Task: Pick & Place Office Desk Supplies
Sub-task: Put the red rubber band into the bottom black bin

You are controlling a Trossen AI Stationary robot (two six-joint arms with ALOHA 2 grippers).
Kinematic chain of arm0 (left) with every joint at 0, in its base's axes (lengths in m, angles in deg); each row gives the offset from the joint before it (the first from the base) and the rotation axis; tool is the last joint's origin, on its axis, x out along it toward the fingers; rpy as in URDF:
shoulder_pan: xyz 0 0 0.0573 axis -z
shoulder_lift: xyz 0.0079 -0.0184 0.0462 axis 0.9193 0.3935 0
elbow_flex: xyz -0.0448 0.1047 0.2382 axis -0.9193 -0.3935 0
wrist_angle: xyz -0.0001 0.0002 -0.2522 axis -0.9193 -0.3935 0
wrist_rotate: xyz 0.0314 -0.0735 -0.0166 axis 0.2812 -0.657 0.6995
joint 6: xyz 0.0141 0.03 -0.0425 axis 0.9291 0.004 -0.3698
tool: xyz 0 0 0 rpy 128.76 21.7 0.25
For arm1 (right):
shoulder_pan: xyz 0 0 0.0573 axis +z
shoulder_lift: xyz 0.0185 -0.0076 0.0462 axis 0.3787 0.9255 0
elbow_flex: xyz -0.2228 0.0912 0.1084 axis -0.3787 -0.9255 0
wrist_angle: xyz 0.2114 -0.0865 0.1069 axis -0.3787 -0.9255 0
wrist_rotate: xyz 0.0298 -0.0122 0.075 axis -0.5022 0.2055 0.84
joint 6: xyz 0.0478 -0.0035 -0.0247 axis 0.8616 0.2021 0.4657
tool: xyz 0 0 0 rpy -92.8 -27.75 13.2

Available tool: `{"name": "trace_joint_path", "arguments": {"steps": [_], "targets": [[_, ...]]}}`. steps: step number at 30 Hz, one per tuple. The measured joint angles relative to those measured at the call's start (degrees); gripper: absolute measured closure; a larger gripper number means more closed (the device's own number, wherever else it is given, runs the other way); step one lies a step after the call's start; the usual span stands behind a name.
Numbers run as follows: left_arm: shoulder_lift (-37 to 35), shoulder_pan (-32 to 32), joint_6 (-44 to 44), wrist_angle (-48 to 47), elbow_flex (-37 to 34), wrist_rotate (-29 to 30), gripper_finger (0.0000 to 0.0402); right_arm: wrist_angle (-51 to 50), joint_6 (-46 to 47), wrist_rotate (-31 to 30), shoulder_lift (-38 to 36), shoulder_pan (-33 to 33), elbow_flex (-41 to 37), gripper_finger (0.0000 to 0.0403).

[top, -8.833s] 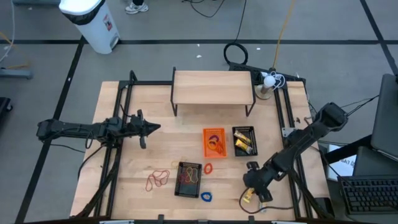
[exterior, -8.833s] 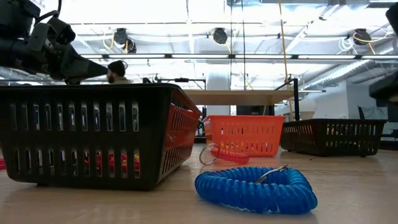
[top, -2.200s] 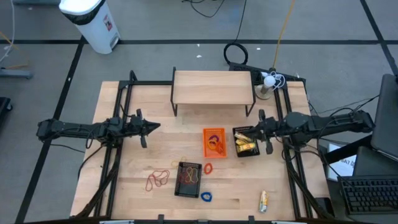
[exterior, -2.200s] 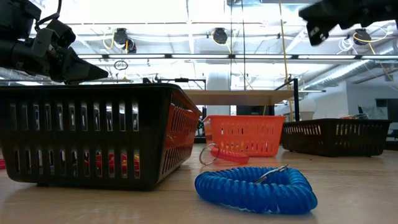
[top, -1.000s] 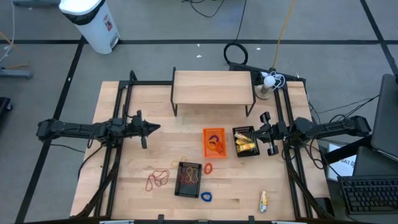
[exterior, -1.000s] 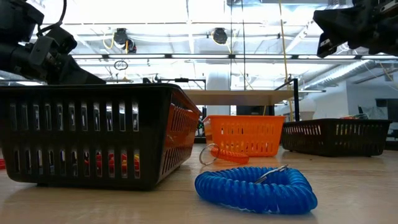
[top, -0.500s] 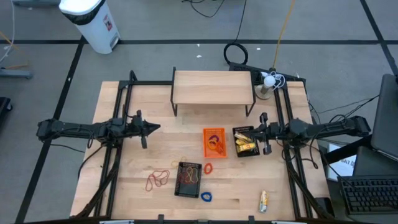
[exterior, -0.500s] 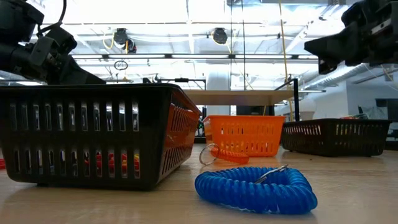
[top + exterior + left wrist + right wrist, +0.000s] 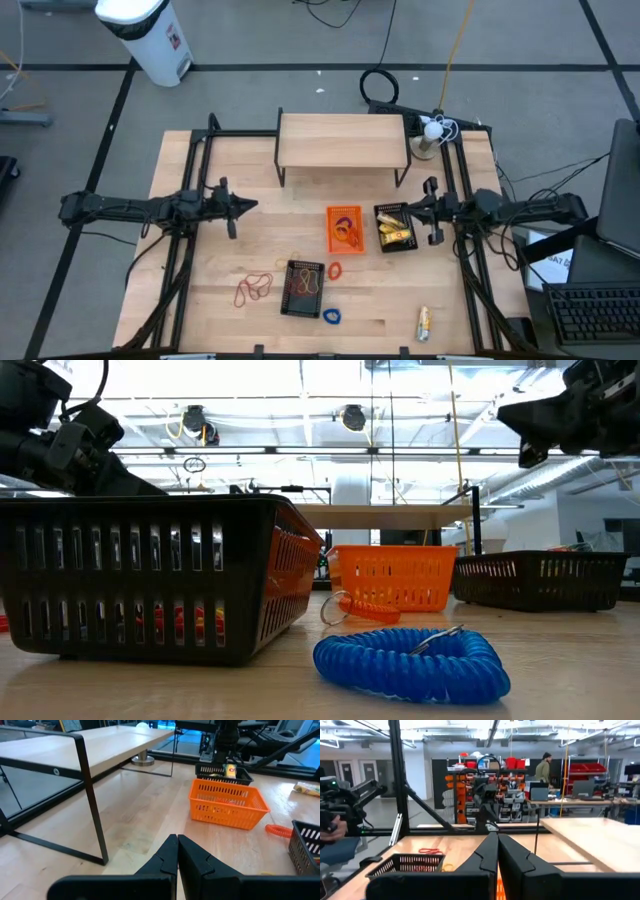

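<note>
The loose supplies lie on the near half of the table: red and orange rubber bands (image 9: 253, 288), a red coil ring (image 9: 335, 270), a blue coil ring (image 9: 331, 316) and a yellow packet (image 9: 423, 322). More yellow packets sit in the right black basket (image 9: 393, 227), and bands lie in the orange basket (image 9: 344, 229). My right gripper (image 9: 408, 209) hovers shut at that black basket's right edge, holding nothing. My left gripper (image 9: 254, 205) hangs shut over the table's left half, well clear of every item. In the low view the blue coil ring (image 9: 405, 665) rests flat on the wood.
A second black basket (image 9: 303, 288) stands near the front, between the bands and the coil rings. A wooden shelf on black legs (image 9: 343, 140) spans the far middle. Black frame rails (image 9: 190, 230) run along both sides. Bare wood lies between the left gripper and the orange basket.
My right gripper has risen from the near right of the table and moved over to the right black basket, and has shut. A yellow packet at the near right has been moved; the other supplies and the baskets have kept their places.
</note>
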Motion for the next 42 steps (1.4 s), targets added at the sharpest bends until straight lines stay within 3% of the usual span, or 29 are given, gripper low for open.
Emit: {"name": "trace_joint_path", "arguments": {"steps": [6,10,15,23,27,31,42], "targets": [[-0.02,-0.02,0.11,-0.42,0.00,0.02,0.0392,-2.27,-2.76,3.32,-8.01,-0.02,-0.04,0.0402],[0.00,0.00,0.01,-0.38,-0.02,-0.03,0.0392,-2.14,-3.80,4.41,-8.46,0.00,-0.04,0.0402],[-0.02,-0.02,-0.04,-0.22,-0.02,-6.08,0.0392,-2.43,-3.90,4.33,-7.96,0.00,-0.04,0.0401],[2.28,2.11,-11.49,-5.35,2.18,-7.13,0.0396,-2.44,-3.64,4.33,-7.96,0.02,-0.04,0.0400],[8.86,7.35,-15.87,-10.15,7.46,-3.91,0.0398,-2.42,-3.07,4.27,-7.96,0.02,-0.04,0.0399],[20.13,14.02,-19.32,-13.87,14.49,-1.23,0.0398,-2.42,-3.06,4.24,-7.96,0.02,-0.04,0.0399],[48.22,29.11,-38.48,-30.58,31.61,-3.15,0.0394,-3.29,-0.88,4.38,-7.96,0.02,-0.04,0.0399]]}}
